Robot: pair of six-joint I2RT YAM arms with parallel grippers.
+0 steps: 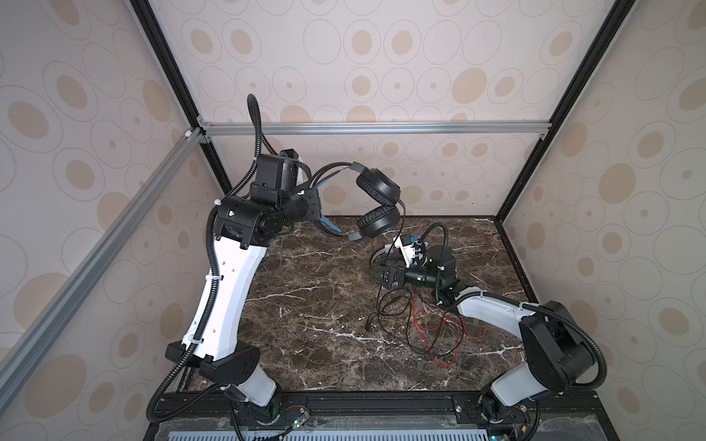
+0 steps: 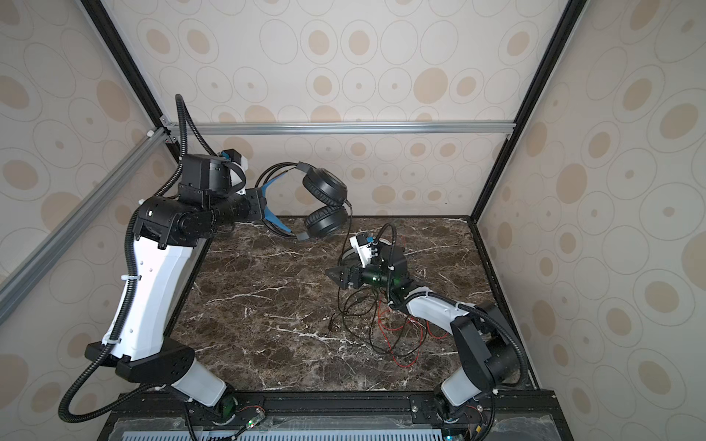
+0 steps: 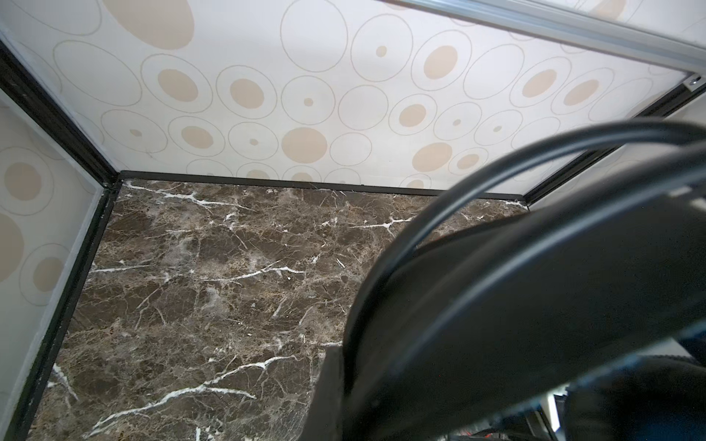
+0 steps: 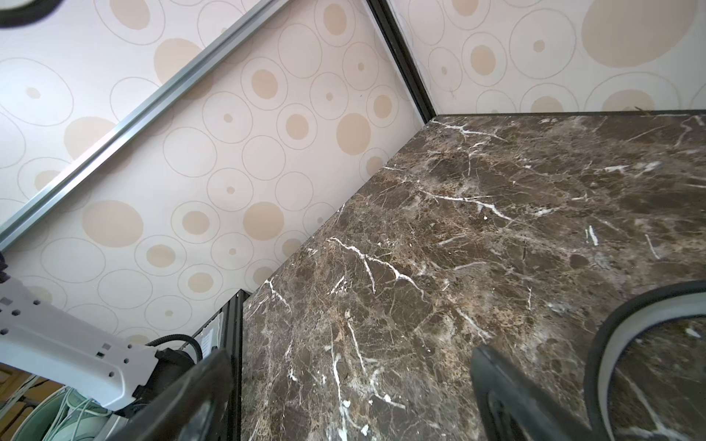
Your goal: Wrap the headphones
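The black headphones [image 1: 378, 204] [image 2: 325, 206], with a blue inner headband, hang in the air near the back wall. My left gripper [image 1: 316, 204] [image 2: 263, 202] is shut on their headband [image 3: 496, 305], which fills much of the left wrist view. Their black cord [image 1: 382, 305] drops from the ear cups into loose loops on the table. The white headphones [image 1: 382, 254] [image 2: 345, 256] lie on the table, mostly hidden under my right wrist. My right gripper [image 1: 376, 275] [image 2: 331, 275] [image 4: 349, 397] hovers low beside them, open, with only marble between its fingers. A red cord [image 1: 431, 324] [image 2: 401, 332] tangles with the black one.
The marble table [image 1: 305, 324] [image 2: 267, 324] is boxed in by patterned walls and a black frame. A silver rail [image 1: 374, 128] crosses the back. The cord's plug end [image 1: 367, 326] lies near the table's middle. My right forearm [image 1: 493, 309] lies over the cords.
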